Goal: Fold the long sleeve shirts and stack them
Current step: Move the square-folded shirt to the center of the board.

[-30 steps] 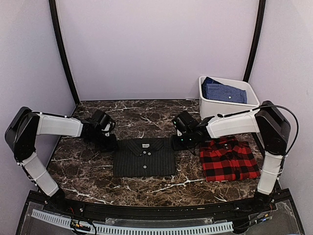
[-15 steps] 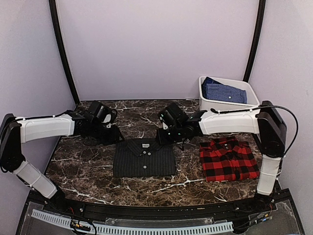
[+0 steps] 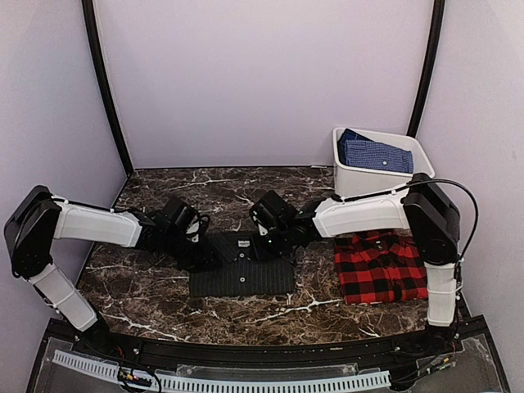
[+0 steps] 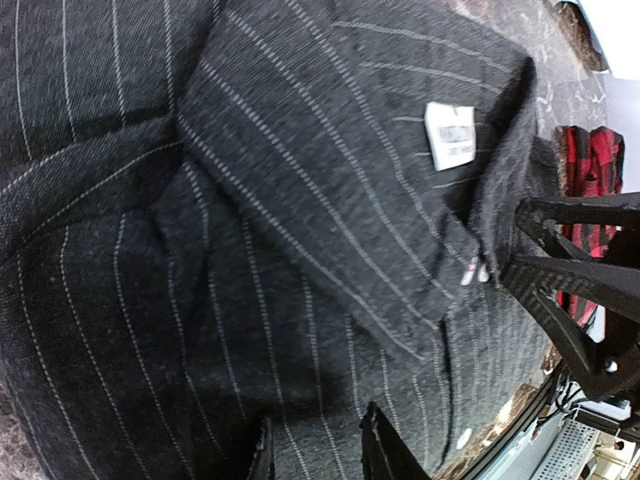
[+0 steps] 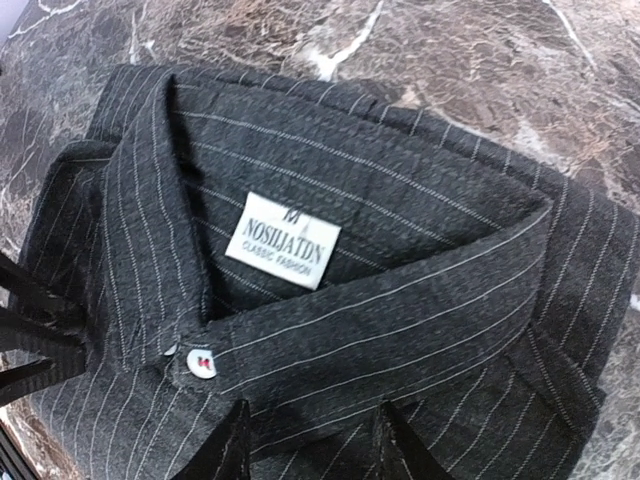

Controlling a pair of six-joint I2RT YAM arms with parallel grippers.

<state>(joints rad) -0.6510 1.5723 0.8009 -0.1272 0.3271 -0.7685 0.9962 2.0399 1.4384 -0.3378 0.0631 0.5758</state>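
Item: pinstripe shirt (image 3: 242, 277), folded, centre frame. My left gripper (image 4: 318, 428), right gripper (image 5: 312, 412): parted over collar (image 5: 400, 300), empty. Risk: uneven pinch pulls fold apart.

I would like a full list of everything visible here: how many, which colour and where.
pinstriped shirt: one, charcoal with pale stripes, folded at the table's middle
collar label: one, white, inside that shirt's collar
plaid shirt: one, red and black, folded, right of the pinstriped shirt, apart from it
bin: one, white, far right of the table
blue cloths: two, one dark blue and one lighter blue patterned, folded inside the bin
table: one, dark marble with white veins
left arm: one, white and black, reaching from the left, jaws apart over the pinstriped shirt
right arm: one, white and black, reaching from the right, jaws apart over its collar
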